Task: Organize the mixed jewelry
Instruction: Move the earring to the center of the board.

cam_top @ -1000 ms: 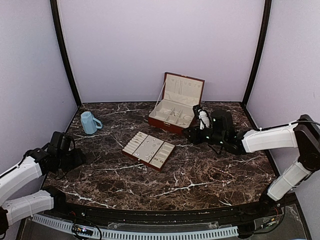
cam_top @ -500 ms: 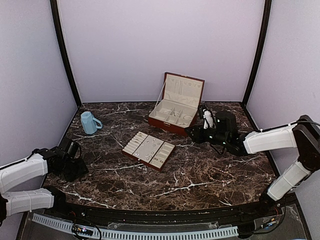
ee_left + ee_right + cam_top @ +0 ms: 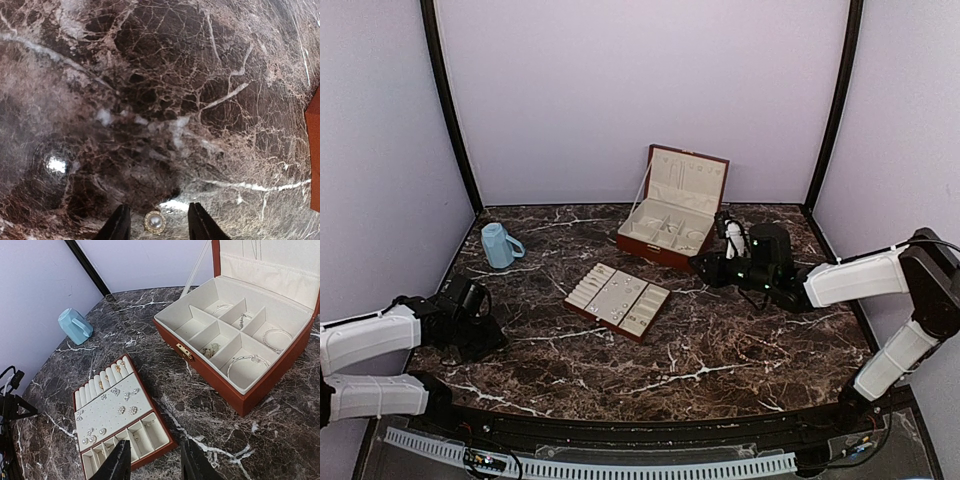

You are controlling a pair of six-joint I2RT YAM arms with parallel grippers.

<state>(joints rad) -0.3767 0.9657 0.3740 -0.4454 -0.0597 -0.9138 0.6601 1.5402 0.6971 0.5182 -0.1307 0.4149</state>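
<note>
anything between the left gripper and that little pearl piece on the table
Nothing visible does. In the left wrist view the pearl piece lies on the bare marble table, straight between the open fingers of the left gripper, with no other object near it.

light: even, soft | glare: bright spot on tabletop (image 3: 56,164) | left wrist: blurred edges

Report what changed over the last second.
The left gripper came down toward the table and swung right. Its open fingers now stand either side of a pearl stud lying on the marble, not gripped. The right gripper barely shifted and is open and empty beside the box. The box, the tray and the cup stayed put.
</note>
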